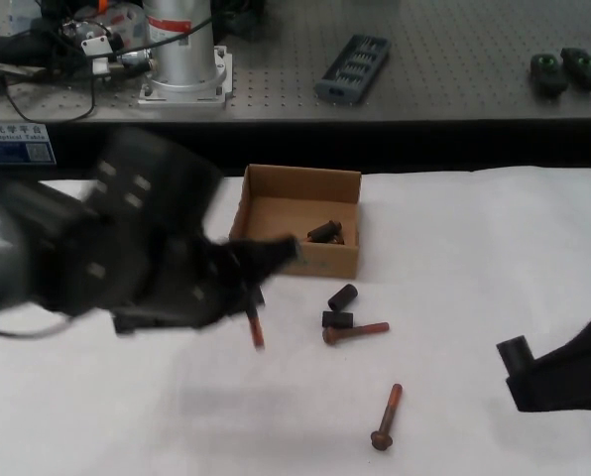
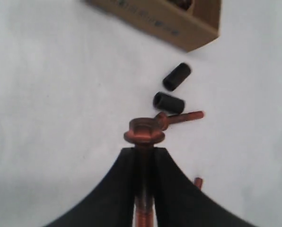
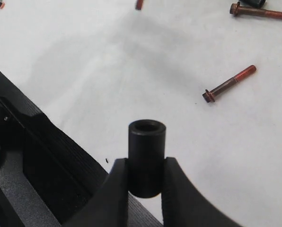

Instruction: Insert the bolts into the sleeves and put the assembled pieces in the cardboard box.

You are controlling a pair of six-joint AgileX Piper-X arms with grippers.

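Your left gripper point(image 2: 145, 152) is clamped tight on one bolt point(image 2: 144, 132). The flanged head stands just past the fingertips and the shank runs back between them. In the high view this held bolt sits at about 7 o'clock from the cardboard box point(image 1: 320, 260), and I judge it lifted clear of the white bench cover point(image 1: 127, 426).

Your right gripper point(image 3: 146, 163) is closed on a sleeve point(image 3: 146, 137), pinched low on its body. The open bore faces outward beyond the fingers, probably so that it stays free to take a shank. It sits at roughly 4 o'clock from the box, well apart from the other arm, so I'd say the mating has not yet begun. With one part in each gripper, you can bring the two together in the air rather than on the cover.

Now the count. There are three bolts outside the box:
- the held one
- the bolt by the sleeves point(image 1: 357, 330), lying flat at 5 o'clock from the box
- the lone bolt point(image 1: 386, 404), farther out on the same bearing

There are also three sleeves:
- the held one
- the far sleeve point(image 1: 342, 296)
- the near sleeve point(image 1: 336, 319), just beside the head of the lying bolt

Inside the box one dark piece point(image 1: 324, 232) rests against the near wall, at about 5 o'clock, and it looks to me like a finished assembly. I cannot tell whether more lie beside it.
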